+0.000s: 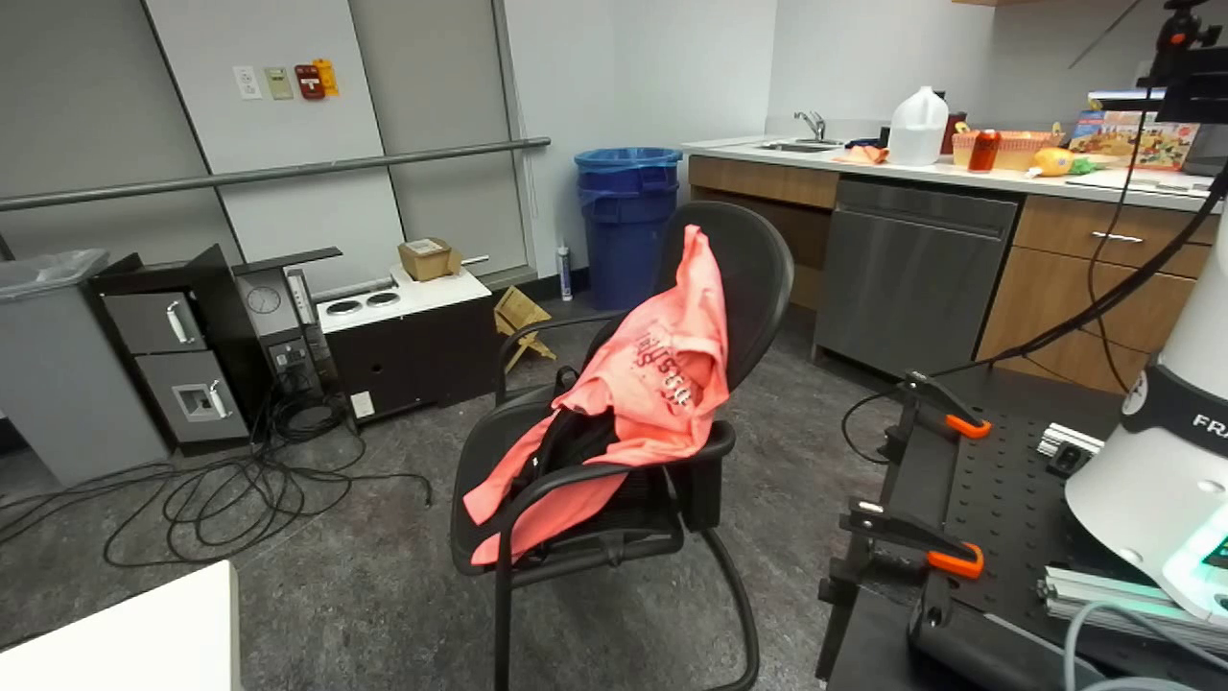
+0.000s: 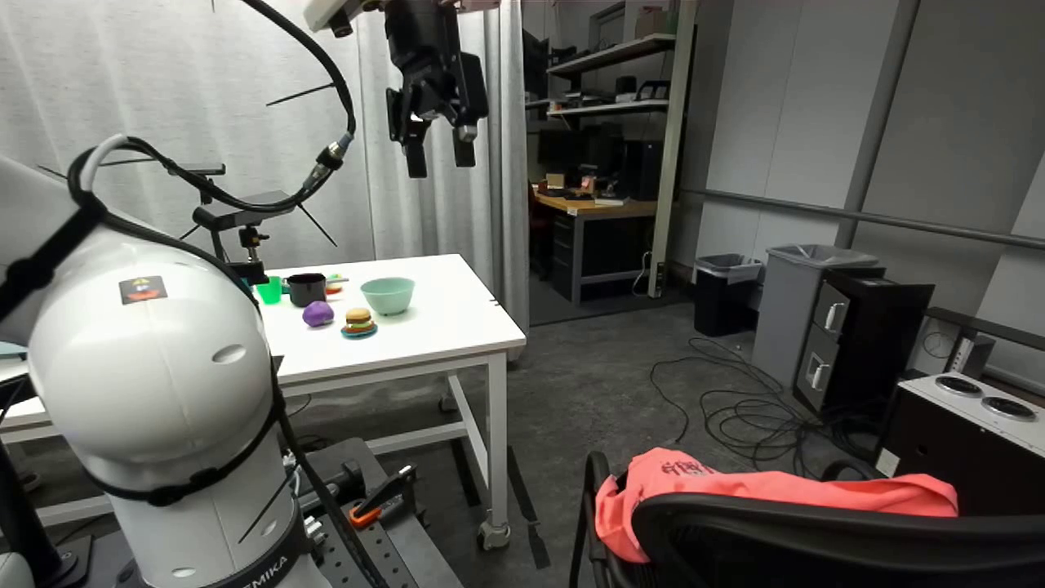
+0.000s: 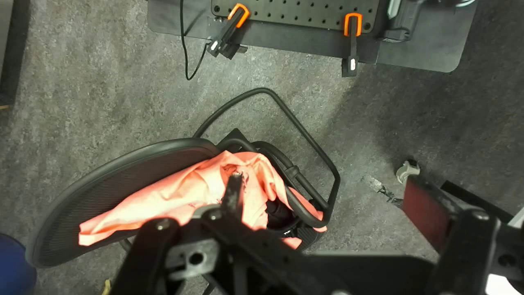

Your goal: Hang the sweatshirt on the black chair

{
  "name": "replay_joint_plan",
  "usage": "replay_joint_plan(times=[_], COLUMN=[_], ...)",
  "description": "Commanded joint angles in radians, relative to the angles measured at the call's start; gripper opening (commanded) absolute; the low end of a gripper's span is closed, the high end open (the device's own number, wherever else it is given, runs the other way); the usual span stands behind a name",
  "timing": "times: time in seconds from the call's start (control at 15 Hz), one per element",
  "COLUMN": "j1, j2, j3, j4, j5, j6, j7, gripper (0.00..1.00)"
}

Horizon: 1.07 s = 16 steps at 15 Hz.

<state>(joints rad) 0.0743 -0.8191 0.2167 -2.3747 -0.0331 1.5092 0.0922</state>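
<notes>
The coral sweatshirt (image 1: 662,369) lies over the front of the black chair's backrest (image 1: 763,278) and down onto the seat, with part passing under an armrest. A dark item shows among its folds; I cannot tell what it is. The sweatshirt (image 2: 735,483) and the black chair (image 2: 816,531) also show at the bottom of an exterior view. My gripper (image 2: 440,155) is open and empty, pointing down, high and apart from the sweatshirt. In the wrist view, my spread fingers (image 3: 326,182) are above the sweatshirt (image 3: 180,196) and chair (image 3: 135,180), one finger overlapping the fabric.
The robot's base table with orange-tipped clamps (image 1: 955,561) stands beside the chair. A blue bin (image 1: 628,240) is behind the chair. A white table (image 2: 457,327) holds a bowl, a mug and toy food. Loose cables (image 1: 259,489) lie on the floor near a cooktop cabinet (image 1: 422,345).
</notes>
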Motion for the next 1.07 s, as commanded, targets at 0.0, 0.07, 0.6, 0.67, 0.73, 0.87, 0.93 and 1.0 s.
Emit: replay_joint_plan(times=[0.0,0.07,0.6,0.67,0.73,0.87,0.93,1.0], j1=[0.018,0.016,0.018,0.001,-0.010,-0.012,-0.011,0.013], j2=[0.004,0.006,0.009,0.109,0.170,0.237,0.277,0.175], j3=[-0.011,-0.010,-0.001,0.003,0.004,-0.003,-0.008,-0.015], j4=[0.003,0.004,0.006,0.046,0.067,0.083,0.093,0.034], j5=[-0.008,-0.008,0.005,-0.007,-0.016,-0.025,-0.028,-0.022], j6=[-0.003,-0.003,-0.014,0.042,0.086,0.144,0.167,0.144], j7=[0.011,0.015,0.038,0.039,0.040,0.040,0.037,0.032], gripper=[1.00,1.00,1.00,1.00,1.00,1.00,1.00,1.00])
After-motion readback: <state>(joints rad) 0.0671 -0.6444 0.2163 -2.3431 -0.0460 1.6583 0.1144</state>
